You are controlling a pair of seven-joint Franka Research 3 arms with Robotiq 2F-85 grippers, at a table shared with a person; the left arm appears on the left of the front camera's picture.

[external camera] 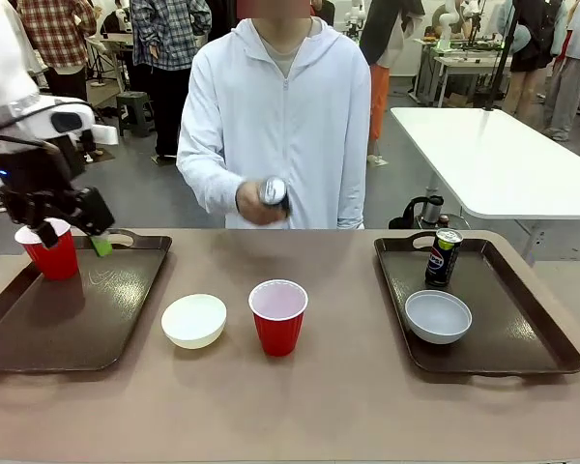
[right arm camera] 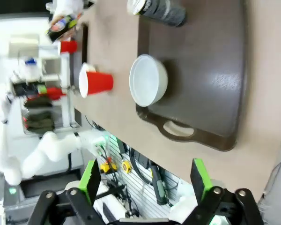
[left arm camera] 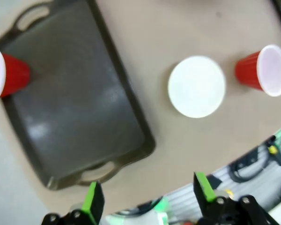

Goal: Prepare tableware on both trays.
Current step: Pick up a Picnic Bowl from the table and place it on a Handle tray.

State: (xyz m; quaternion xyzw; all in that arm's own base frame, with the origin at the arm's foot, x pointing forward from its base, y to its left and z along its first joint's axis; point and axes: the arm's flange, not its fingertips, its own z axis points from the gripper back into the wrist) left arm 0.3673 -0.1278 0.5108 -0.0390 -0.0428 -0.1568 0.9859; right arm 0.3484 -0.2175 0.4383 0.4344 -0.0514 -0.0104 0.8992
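Beige surface (external camera: 348, 396): my left gripper (external camera: 74, 240), open and empty, hovers above the left tray (external camera: 87, 319), near the red cup (external camera: 53, 256) standing on it. A careless sideways sweep could topple that cup. Cream bowl (external camera: 193, 320) waits off-tray, to this gripper's right. My right gripper (right arm camera: 144, 180): open, empty.

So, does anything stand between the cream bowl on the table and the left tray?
Nothing visible does. The cream bowl sits on the bare table just beside the rim of the left tray; the red cup on it stands at its far left corner, off that path.
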